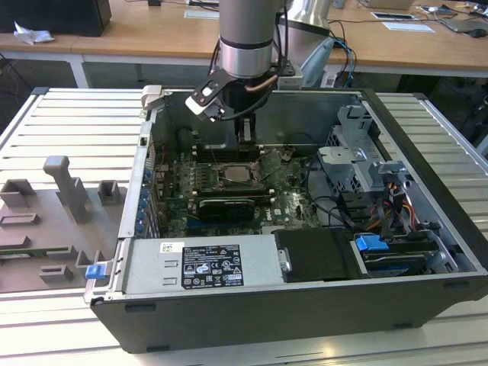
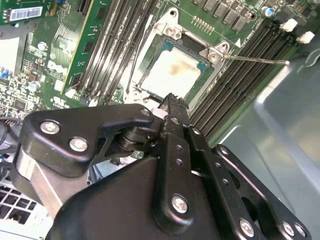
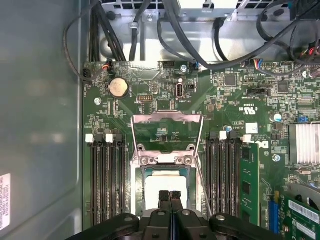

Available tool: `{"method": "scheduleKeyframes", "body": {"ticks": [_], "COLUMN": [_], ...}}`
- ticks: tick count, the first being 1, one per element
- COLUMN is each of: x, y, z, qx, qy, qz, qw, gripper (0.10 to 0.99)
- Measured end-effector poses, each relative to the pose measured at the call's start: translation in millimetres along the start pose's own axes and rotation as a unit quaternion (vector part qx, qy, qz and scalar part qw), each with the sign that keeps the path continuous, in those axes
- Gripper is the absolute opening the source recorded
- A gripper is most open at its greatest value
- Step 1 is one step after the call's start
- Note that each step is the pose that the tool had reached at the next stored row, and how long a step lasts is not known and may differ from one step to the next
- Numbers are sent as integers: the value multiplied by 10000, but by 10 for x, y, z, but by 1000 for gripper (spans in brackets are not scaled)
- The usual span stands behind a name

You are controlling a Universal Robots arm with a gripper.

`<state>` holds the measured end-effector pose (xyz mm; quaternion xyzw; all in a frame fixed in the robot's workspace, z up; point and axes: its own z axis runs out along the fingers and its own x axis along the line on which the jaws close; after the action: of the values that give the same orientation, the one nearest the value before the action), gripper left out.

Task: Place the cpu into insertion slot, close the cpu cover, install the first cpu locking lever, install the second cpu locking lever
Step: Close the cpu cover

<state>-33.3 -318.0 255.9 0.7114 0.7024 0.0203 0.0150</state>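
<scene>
1. Hovering with fingers pressed together, gripper (image 3: 170, 197) hangs directly above the cpu (image 3: 160, 182), which is seated in the insertion slot (image 3: 136, 192).
2. Open cpu cover (image 3: 166, 118) lies just beyond the slot's hinge edge, facing the fingertips.

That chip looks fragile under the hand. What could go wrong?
The hand hangs close over the cpu lying in the insertion slot; a push down might scratch or shift it. The cpu cover stands open and a thin lever juts out nearby; either could snag the hand.

Matt metal cpu (image 2: 172, 75), shiny metal cpu cover (image 3: 166, 117)
</scene>
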Motion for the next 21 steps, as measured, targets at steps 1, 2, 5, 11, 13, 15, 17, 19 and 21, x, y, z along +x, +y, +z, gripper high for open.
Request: {"method": "scheduleKeyframes", "body": {"ticks": [1, 2, 5, 11, 13, 15, 17, 19, 21], "x": [0, 0, 1, 3, 3, 4, 4, 5, 5], "y": [1, 2, 12, 113, 147, 182, 220, 247, 282], "z": [-17, -36, -94, -155, -153, -151, -150, -148, -146], "qx": [0, 0, 0, 9, 13, 15, 17, 20, 22], "qy": [0, 0, 0, 0, 0, 0, -1, 0, 0], "qz": [0, 1, 0, 0, 0, 0, 0, 0, 1], "qw": [10000, 10000, 10000, 10000, 10000, 10000, 10000, 10000, 10000], "gripper": [106, 106, 106, 106, 106, 106, 106, 106, 106]}}
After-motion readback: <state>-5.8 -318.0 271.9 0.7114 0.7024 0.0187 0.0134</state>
